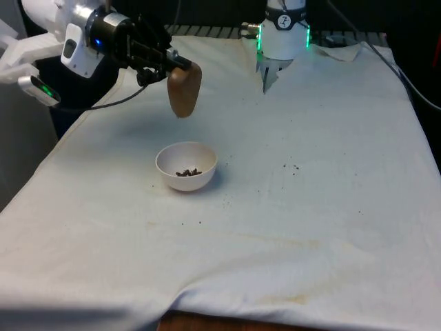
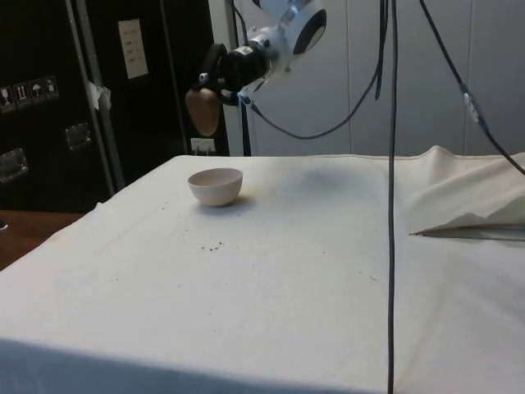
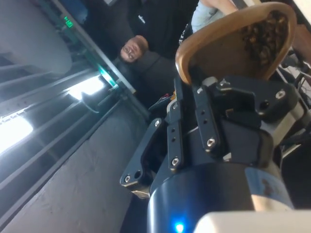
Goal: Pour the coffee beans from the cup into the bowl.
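A white cloth covered the tabletop, creased and faintly stained toward the near edge in the front view, with a strip of bare wood showing below its hem. Dark specks lay scattered on the cloth. Black cables hung across the side view, before a pale grey wall beside dark cabinets bearing a pale label. In the wrist view a person in dark clothing stood beyond a row of bright ceiling lights.
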Motion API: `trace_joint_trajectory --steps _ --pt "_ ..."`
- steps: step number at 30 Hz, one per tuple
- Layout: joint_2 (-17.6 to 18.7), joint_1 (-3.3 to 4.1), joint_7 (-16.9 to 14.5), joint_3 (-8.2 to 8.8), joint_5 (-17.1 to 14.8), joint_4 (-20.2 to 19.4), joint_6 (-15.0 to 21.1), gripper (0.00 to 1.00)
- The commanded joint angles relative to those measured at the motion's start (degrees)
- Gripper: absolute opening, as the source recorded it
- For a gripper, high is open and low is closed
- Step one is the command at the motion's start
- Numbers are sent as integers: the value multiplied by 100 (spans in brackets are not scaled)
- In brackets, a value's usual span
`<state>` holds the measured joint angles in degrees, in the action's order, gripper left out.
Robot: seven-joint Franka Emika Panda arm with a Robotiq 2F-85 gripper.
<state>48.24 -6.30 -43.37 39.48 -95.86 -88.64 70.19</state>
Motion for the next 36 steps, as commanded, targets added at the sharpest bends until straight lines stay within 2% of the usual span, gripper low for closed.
trace_joint_trajectory --steps 1,2,3,7,10,11,12,20,21,22,28,29,30,36 --pt "34 -46 74 -46 -52 40 -52 0" --pt "23 0 6 0 -40 0 -23 0" --pt "57 -46 74 -46 -92 34 -74 0" --pt "132 -52 97 -46 -281 6 -178 0" --pt "189 -46 103 -46 -384 -17 -241 0" --pt "166 -6 52 0 -338 -23 -201 0" --pt "206 -46 103 -46 -418 -23 -264 0" --pt "390 -63 103 -46 -733 -63 -539 0" --pt "378 -17 52 0 -699 -80 -504 0" --pt "407 -63 103 -46 -773 -69 -567 0" --pt "470 -86 103 -40 -991 -86 -756 0" --pt "464 -40 52 6 -963 -97 -733 0" --pt "487 -92 103 -46 -1066 -97 -814 0" --pt "539 -97 138 -23 -1220 -126 -974 0"
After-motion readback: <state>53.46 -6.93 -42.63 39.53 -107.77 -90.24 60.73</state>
